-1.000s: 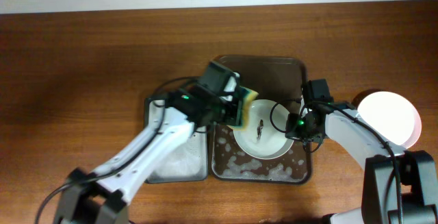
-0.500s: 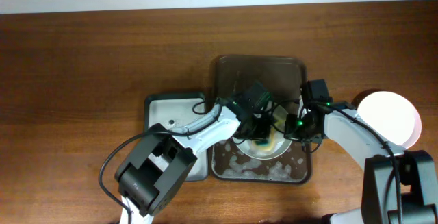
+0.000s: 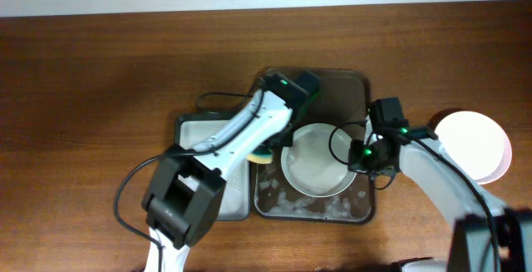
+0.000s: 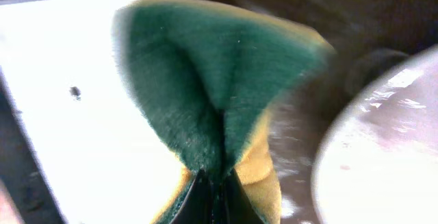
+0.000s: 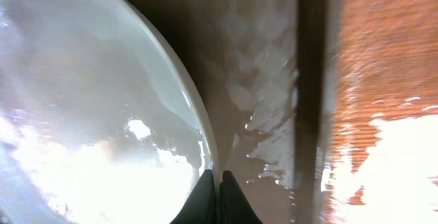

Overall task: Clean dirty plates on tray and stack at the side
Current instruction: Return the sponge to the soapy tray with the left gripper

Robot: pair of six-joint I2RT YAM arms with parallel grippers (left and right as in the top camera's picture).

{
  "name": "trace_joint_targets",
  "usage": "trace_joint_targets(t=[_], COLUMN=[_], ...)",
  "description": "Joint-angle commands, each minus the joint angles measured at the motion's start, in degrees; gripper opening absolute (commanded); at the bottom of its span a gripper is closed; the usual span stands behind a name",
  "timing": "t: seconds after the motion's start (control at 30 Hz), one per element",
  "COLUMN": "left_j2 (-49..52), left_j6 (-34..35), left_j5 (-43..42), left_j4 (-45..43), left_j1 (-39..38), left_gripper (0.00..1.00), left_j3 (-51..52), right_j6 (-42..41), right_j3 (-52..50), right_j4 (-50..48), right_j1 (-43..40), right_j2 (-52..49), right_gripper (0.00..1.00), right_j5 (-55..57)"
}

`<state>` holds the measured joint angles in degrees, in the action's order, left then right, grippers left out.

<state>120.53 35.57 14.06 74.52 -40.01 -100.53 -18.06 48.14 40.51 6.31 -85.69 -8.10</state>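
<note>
A white plate (image 3: 312, 169) lies on the dark brown tray (image 3: 332, 76), and its centre shows no dark smear. My right gripper (image 3: 359, 155) is shut on the plate's right rim, which also shows in the right wrist view (image 5: 217, 179) with the plate (image 5: 89, 114) to its left. My left gripper (image 3: 268, 149) is shut on a green-yellow sponge (image 3: 261, 158), just left of the plate at the tray's left rim. In the left wrist view the jaws (image 4: 213, 183) pinch the sponge (image 4: 205, 80), with the plate (image 4: 383, 148) to the right. A white plate (image 3: 470, 139) sits on a pink plate (image 3: 501, 172) at the far right.
A smaller grey tray (image 3: 208, 197) stands left of the brown tray, under my left arm. Soapy foam (image 3: 307, 205) lies on the brown tray's front part. Bare wooden table (image 3: 100, 97) surrounds both trays.
My left gripper swept the sponge over the plate's centre and then off to its left edge. The dark smear is gone from the plate. My right gripper stayed on the rim.
</note>
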Motion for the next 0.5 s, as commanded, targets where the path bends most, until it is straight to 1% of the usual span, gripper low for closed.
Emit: trace_joint_targets(t=[0.0, 0.07, 0.1, 0.13, 0.2, 0.23, 0.27, 0.3, 0.33, 0.4, 0.43, 0.47], left_j2=[-7.82, -12.02, -14.14, -16.79, -21.05, -23.17, -24.04, -24.57, -24.57, -24.81, -25.31, -26.77], left_j6=[-3.76, -4.66, -6.62, -10.23, -13.88, -16.74, -18.27, -19.80, -21.70, -28.63, -29.97, -30.32], left_j5=[2.58, 1.92, 0.66, -2.73, -9.42, -13.97, -16.48, -19.54, -21.81, -28.55, -30.05, -30.40], left_j4=[5.14, 4.26, 2.43, -0.92, -7.43, -12.76, -15.82, -19.30, -20.61, -20.72, -20.72, -20.72], left_j1=[3.85, 6.49, 8.33, 10.86, 16.28, 19.78, 21.66, 24.22, 26.23, 27.39, 27.39, 27.39], left_gripper=[0.00, 0.00, 0.00, 0.00, 0.00, 0.02, 0.04, 0.09, 0.17, 0.29, 0.36, 0.46], left_j3=[-0.63, 1.95, 4.28, 8.46, 17.68, 24.09, 27.63, 32.06, 34.53, 35.23, 35.23, 35.23], right_j6=[2.86, 2.86, 2.86, 2.86, 2.89, 2.89, 2.84, 2.84, 2.71, 1.31, 1.09, 1.11], right_j3=[0.11, 0.11, 0.22, 0.44, 1.20, 1.86, 2.36, 3.28, 4.39, 7.65, 8.90, 10.60], right_j4=[0.90, 1.55, 2.05, 2.64, 4.44, 5.75, 6.60, 7.85, 9.35, 12.90, 14.14, 15.37], right_j1=[-0.31, -0.26, -0.26, -0.20, 1.25, 3.58, 5.51, 9.97, 14.53, 22.69, 25.14, 28.72], right_j2=[8.94, 13.94, 16.24, 17.75, 19.98, 20.61, 20.68, 20.68, 20.68, 20.68, 20.68, 20.68], right_gripper=[0.04, 0.04, 0.04, 0.04, 0.04, 0.04, 0.04, 0.04, 0.04, 0.04, 0.04, 0.04], right_j5=[2.82, 2.82, 3.19, 4.35, 8.41, 12.17, 15.06, 21.88, 28.85, 40.33, 43.39, 47.04])
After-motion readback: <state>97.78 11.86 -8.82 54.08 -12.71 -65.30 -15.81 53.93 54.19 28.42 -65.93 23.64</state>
